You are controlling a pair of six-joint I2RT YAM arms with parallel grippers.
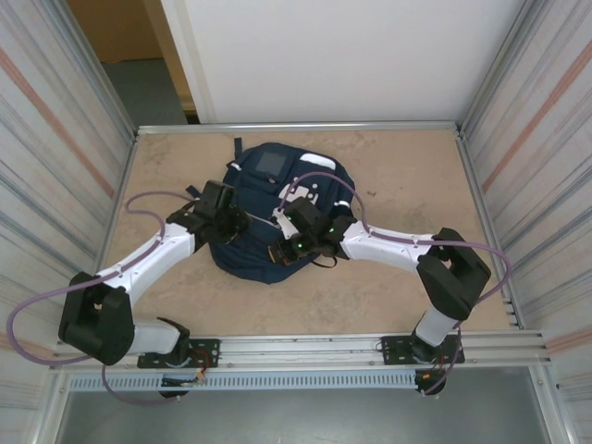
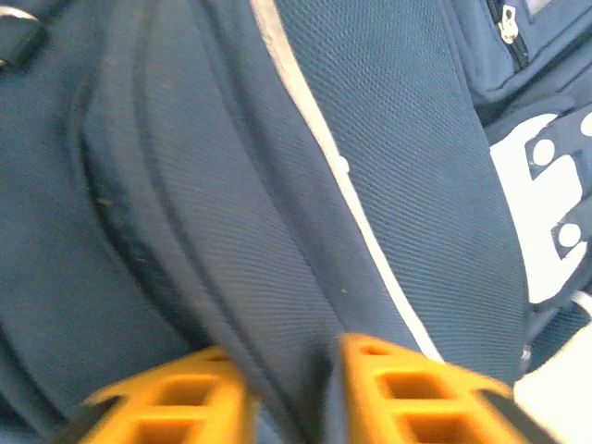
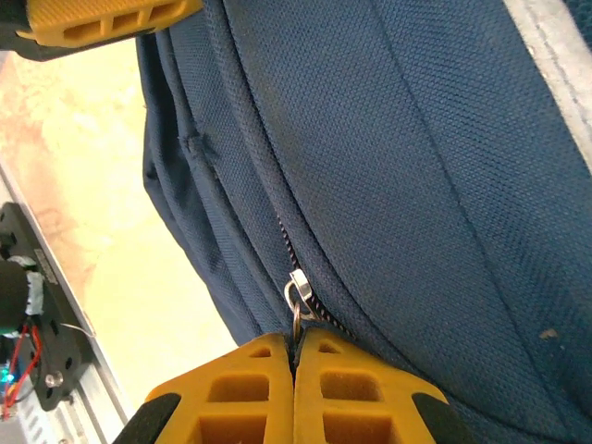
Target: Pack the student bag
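Lying flat mid-bench, the student bag (image 1: 264,185) has its long axis running from the arms' side to the far wall, front panel up. The zipper pull (image 3: 296,301) sits on the curved side seam at the bag's near end, and the zip track (image 3: 285,239) runs up and away from it under a fabric flap.

The right claw (image 3: 296,356) is fully closed, its pads pressed together on the pull's ring. In the top view the right claw (image 1: 280,252) sits at the bag's near edge. The left claw (image 2: 287,388) is narrow, with a raised ridge of bag fabric between its 2 pads. It looks pinched, probably to brace the seam. From above, the left claw (image 1: 242,222) is on the bag's left half, close to the right one (its orange finger (image 3: 102,18) shows at the top corner of the right wrist view).

Key relation: the track leads away from the right claw along the bag's rim, so the next pull should follow that curve and not lift. The right arm owns the zip. I cannot tell if the zip is opening or closing.

The bench (image 1: 398,176) around the bag is tan.
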